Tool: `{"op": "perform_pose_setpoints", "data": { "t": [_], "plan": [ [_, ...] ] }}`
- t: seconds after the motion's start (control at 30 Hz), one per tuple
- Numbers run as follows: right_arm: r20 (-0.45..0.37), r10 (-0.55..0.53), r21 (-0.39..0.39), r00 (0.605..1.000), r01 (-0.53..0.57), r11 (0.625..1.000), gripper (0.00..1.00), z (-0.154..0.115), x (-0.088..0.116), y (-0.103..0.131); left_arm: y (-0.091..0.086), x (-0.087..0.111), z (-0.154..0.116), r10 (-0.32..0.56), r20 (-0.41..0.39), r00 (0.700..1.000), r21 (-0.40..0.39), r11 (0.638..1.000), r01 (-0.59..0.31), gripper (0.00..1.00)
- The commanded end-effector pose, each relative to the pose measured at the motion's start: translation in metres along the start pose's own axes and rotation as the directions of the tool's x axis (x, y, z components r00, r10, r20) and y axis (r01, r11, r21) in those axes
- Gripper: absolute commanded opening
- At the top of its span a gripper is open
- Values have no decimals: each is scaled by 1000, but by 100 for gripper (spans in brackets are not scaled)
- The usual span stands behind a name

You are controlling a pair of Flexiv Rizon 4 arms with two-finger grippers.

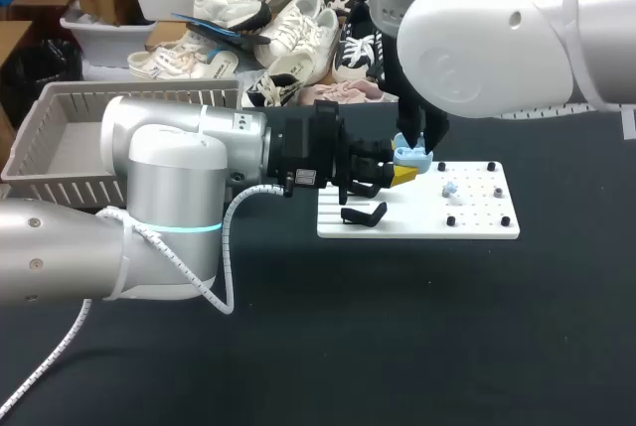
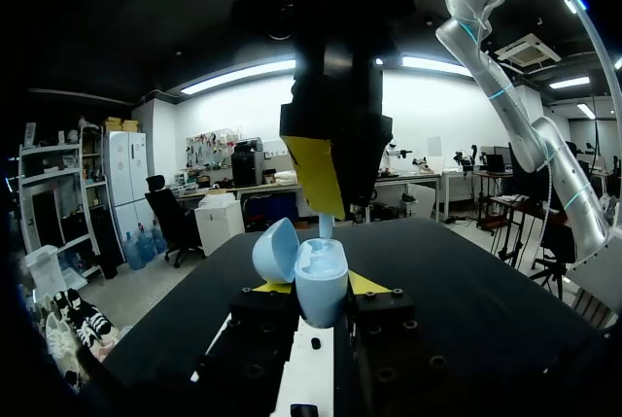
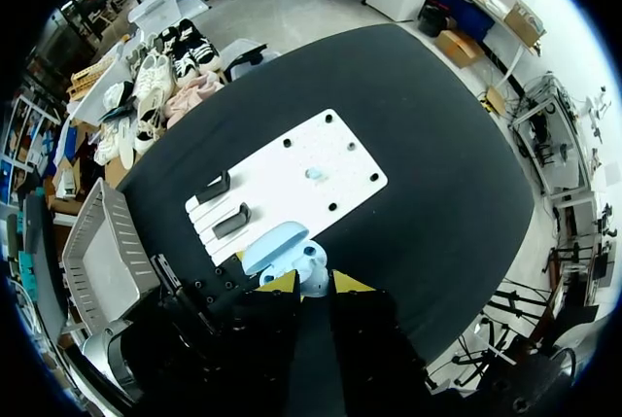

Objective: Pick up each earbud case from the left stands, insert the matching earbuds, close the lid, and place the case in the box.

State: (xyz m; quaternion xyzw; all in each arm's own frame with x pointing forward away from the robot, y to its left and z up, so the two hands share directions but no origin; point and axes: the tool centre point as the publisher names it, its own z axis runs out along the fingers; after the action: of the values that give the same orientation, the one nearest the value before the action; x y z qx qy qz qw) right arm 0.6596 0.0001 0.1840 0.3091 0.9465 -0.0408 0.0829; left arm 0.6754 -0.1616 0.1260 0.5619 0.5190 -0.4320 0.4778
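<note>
Over the white board, clear of its surface, the left gripper has its yellow tips pressed to both sides of the pale-blue case; the case stands upright between them with its lid hinged open to one side (the left wrist view shows this best: gripper, case). The right gripper comes straight down onto the case from above; its fingers are nearly together, and from under its tips a small pale earbud reaches into the open case. In the right wrist view that gripper sits directly over the case; ahead of it lies the board, with two black stands at one end and another earbud set on a small peg near the middle. The grey box sits at the table's left, well apart from the board.
</note>
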Motion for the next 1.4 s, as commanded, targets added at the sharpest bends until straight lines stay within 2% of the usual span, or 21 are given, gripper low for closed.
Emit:
{"op": "perform_pose_setpoints", "data": {
  "t": [0.03,1.4],
  "plan": [
    [-3,-1,7,1000,1,1000,0,1,0,3,0,1,0,1,3,1000,-2,1000,-1,0],
    [-30,-16,4,999,16,1000,0,7,0,9,0,1,0,1,3,1000,-2,1000,-1,0]
  ]
}}
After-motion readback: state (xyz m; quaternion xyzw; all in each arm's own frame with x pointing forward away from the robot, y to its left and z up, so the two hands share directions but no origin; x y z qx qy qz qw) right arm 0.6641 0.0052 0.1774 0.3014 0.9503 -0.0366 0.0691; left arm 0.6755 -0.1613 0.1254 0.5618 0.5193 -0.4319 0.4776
